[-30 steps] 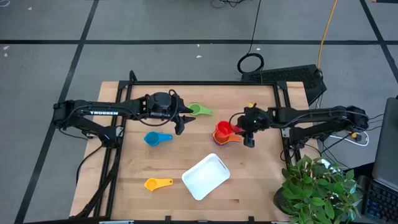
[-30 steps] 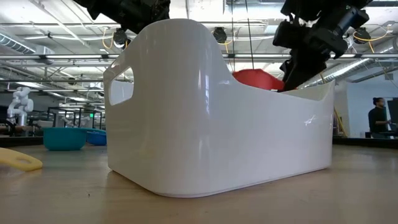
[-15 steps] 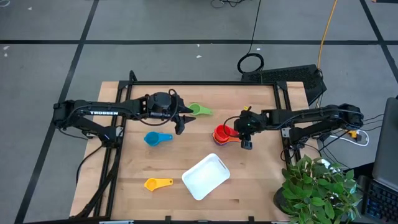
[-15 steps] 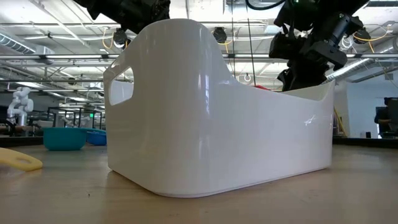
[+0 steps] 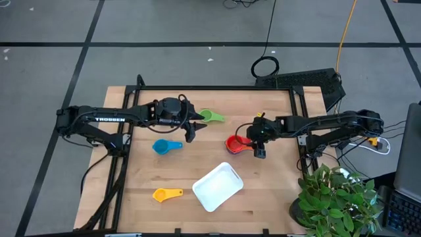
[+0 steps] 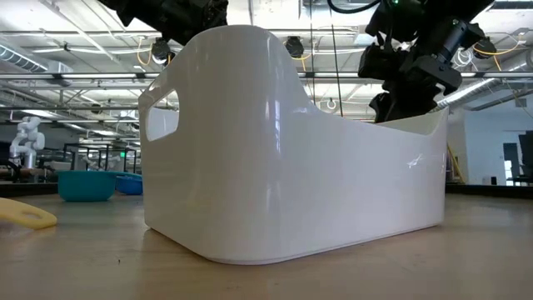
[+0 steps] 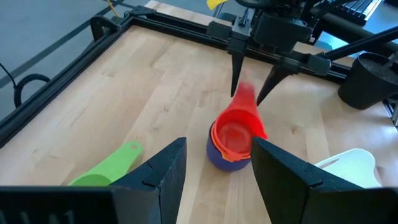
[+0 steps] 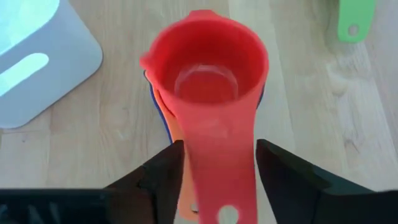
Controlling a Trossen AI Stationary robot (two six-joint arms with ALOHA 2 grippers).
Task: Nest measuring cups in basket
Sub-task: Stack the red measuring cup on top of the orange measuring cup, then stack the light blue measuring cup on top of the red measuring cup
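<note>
A red measuring cup (image 8: pixel 205 74) sits nested in an orange cup (image 7: pixel 214 134) and a navy cup (image 7: pixel 224 163) on the table, right of centre (image 5: pixel 234 143). My right gripper (image 5: pixel 255 143) is tilted down at the stack's right side, opening around the red cup's handle. My left gripper (image 5: pixel 193 126) waits open, left of centre, beside the green cup (image 5: pixel 212 116). A light blue cup (image 5: pixel 166 146) and a yellow cup (image 5: pixel 168 194) lie on the left half. The white basket (image 5: pixel 218 187) stands near the near edge, with nothing in it. My right gripper is letting go of the red cup's flat handle (image 8: pixel 221 180), which is still between the fingers (image 8: pixel 168 174). The fingers come slanting down from the table's right and lie along the handle. The cup's bowl rests upright inside the orange cup.
A black frame (image 5: pixel 217 87) borders the far edge and both sides of the table. A potted plant (image 5: pixel 335 197) stands off the near right corner. Bare wood lies between the stack and the basket and along the near edge.
My right gripper moved a little toward the table's left and down, carrying the red cup. In the low view the cup showed above the basket's rim a second ago and has dropped behind it; it now sits in the orange cup.
</note>
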